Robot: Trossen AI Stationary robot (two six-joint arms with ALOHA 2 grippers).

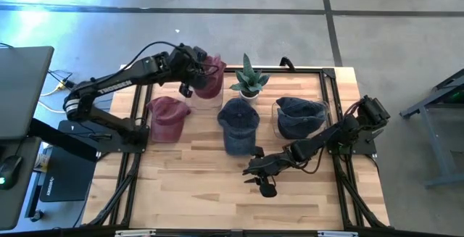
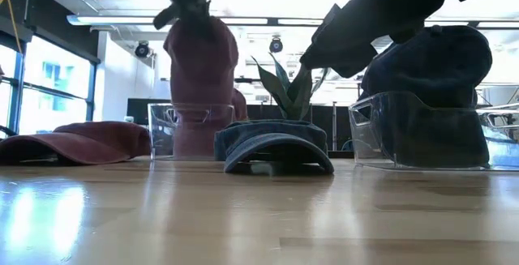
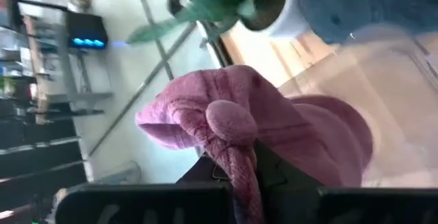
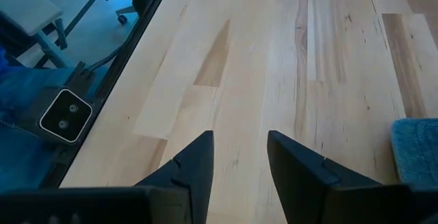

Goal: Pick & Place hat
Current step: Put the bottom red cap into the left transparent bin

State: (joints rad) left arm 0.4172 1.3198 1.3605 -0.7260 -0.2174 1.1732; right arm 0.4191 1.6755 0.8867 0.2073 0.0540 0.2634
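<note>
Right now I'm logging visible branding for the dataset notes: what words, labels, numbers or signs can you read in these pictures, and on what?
"TROSSEN", white lettering, small but just legible: on the left arm's dark forearm link in the high view.
Caps, clear bins, potted plant, wooden table: no readable text.
Room behind the table in the low view: nothing legible.
Glowing blue lights on a dark box in the left wrist view: too blurred to read.

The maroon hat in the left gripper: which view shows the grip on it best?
The left wrist view: the maroon hat is in the middle of it, its fabric pinched where the left gripper is shut. The high view shows the hat over a clear bin; the low view shows it hanging into that bin; the right wrist view misses it.
</note>
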